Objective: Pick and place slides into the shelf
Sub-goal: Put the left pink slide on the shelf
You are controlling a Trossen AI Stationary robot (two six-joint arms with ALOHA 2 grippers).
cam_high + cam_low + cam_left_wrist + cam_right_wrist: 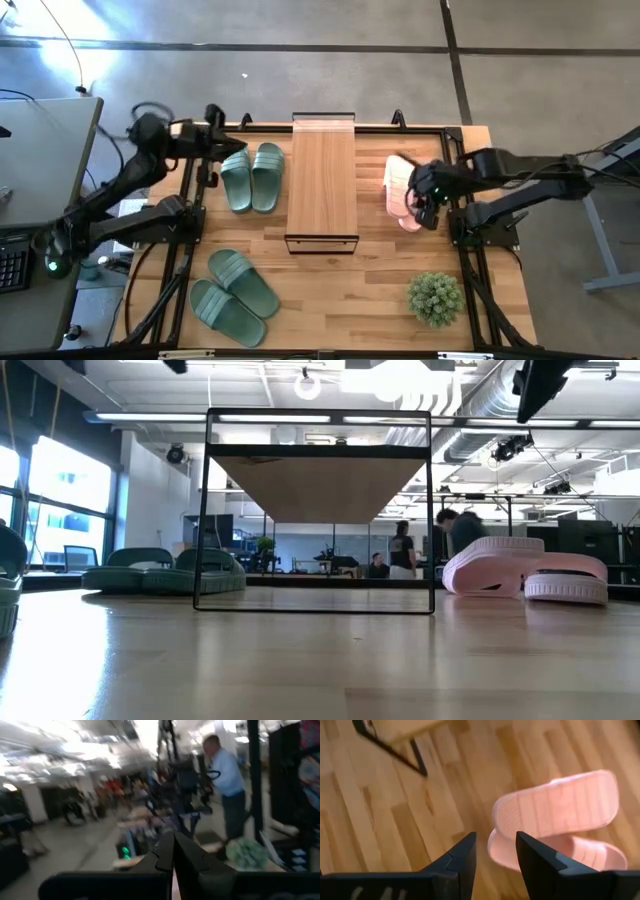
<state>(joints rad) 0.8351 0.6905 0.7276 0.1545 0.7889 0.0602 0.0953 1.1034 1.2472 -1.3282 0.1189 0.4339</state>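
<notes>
Where planks show grain, ribbed pink slides (555, 815), wood-topped shelf (322, 180)

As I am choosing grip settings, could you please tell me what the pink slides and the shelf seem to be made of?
Pink slides: apparently soft matte rubber or foam, given the moulded ribbed sole and dull surface. Shelf: light wood-grain plank top, possibly laminate, on thin black frame bars that look like metal.

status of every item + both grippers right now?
left gripper: shut, raised at table's far left edge
right gripper: open, empty, above pink slides
pink slides: one overlapping the other
far green slides: flat, paired
near green slides: flat, paired
shelf: upright, empty
</notes>
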